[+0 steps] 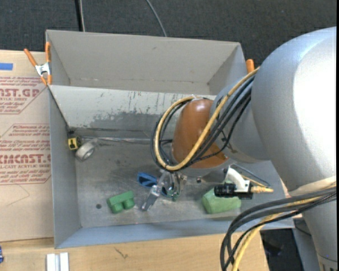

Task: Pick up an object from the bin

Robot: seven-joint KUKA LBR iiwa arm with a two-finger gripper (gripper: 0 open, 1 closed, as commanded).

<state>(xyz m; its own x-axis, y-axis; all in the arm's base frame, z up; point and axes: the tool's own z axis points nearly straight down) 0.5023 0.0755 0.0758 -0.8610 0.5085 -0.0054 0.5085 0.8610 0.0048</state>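
Descent-to-grasp stage, by the look of it. Gripper [166, 189] is low over the bin [65, 168] floor, mid front edge, just beside a small blue piece [146, 179]. Can't tell its opening or any hold. Next: likely settle round the piece, clear of the green block [120, 202].

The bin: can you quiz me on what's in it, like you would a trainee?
1. True or false: the gripper hangs over the far left corner of the bin.
2. What colour is the small piece just left of the gripper in the camera view? A red, B blue, C yellow.
3. How many green things lie on the bin's floor?
Key: 1 false, it is near the middle of the near side. 2 B. 3 two: a small green block and a larger green block.
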